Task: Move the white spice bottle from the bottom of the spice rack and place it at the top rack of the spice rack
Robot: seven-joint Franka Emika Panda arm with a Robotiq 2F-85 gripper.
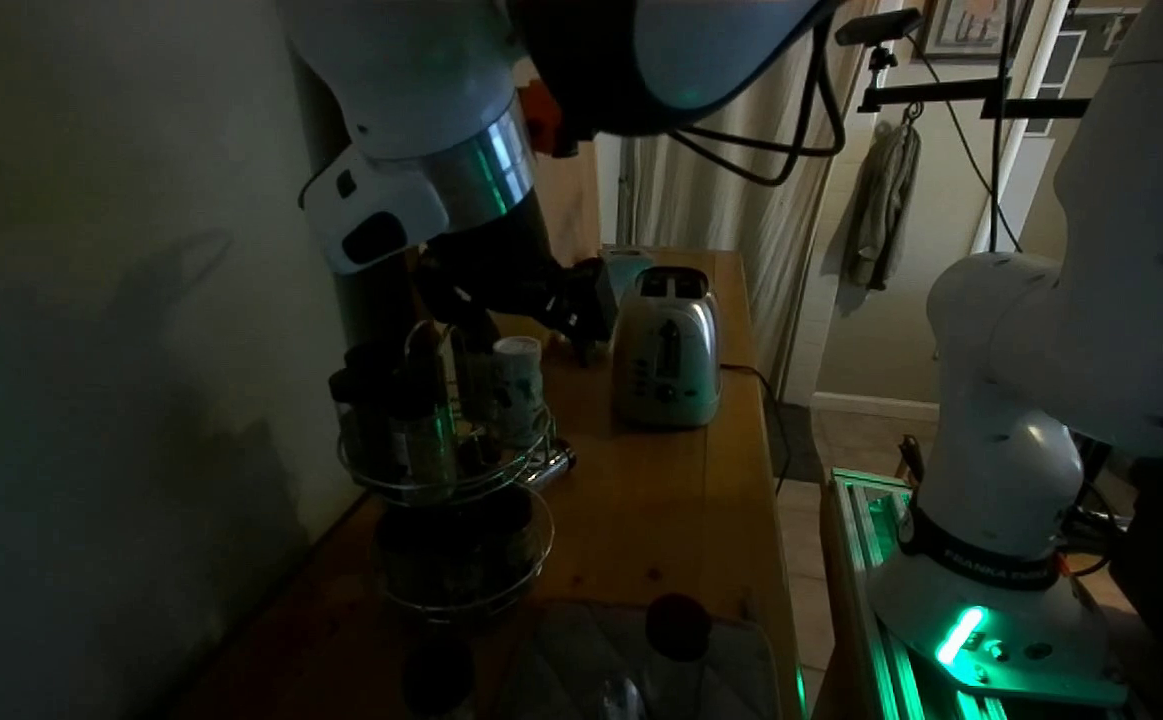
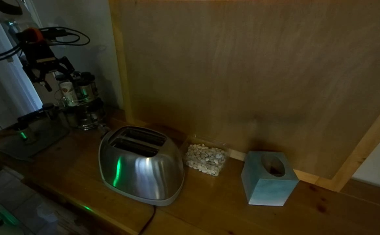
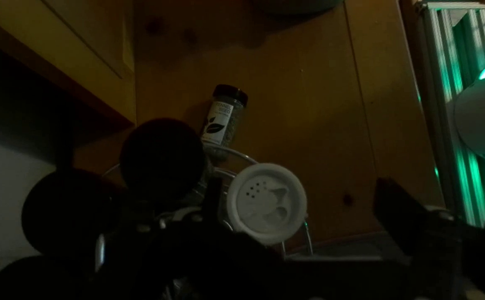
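Now the jaws stand wide with nothing gripped, one black finger close beside the round, white, pierced cap of the small, whitish, cylindrical spice bottle; in this gloom I cannot tell whether they touch. A sideways withdrawal could snag that cap and tip the bottle outward, or knock the dark-capped glass jars next to it. The bottle's long axis runs roughly upright, cap facing up, on the top tier of the round metal wire spice rack above the brown wooden counter.
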